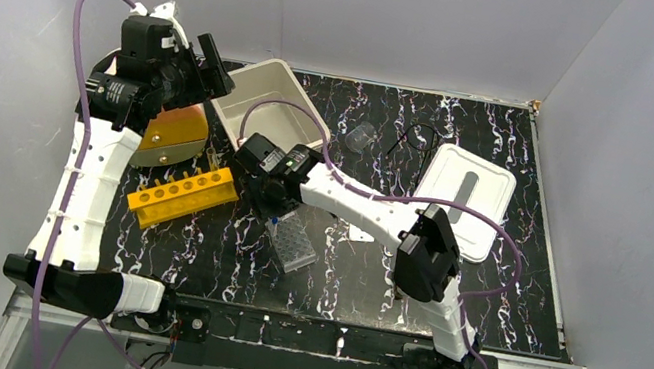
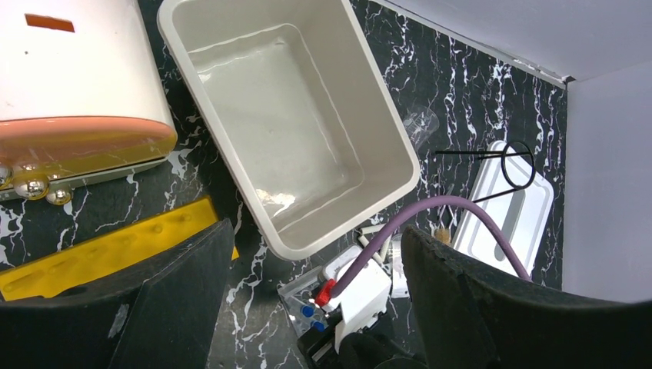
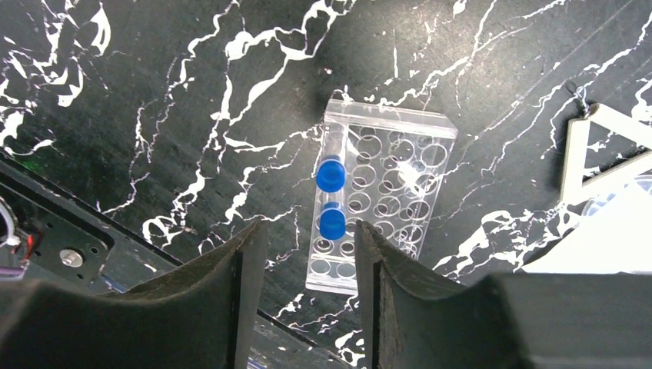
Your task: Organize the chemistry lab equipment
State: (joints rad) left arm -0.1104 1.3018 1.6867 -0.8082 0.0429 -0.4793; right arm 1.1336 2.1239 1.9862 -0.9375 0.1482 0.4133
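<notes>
While your half-open, empty right tool is hovering, the clear plastic well tray is lying beneath, lengthwise along its gap.

A yellow rack with six holes lies slanted on the left of the black counter. Just right of it, a clear tray full of round holes lies flat, with two blue caps standing in it. A white triangle lies flat to its right. At the far side sit a small clear cup and, beside it, a black wire stand.
</notes>
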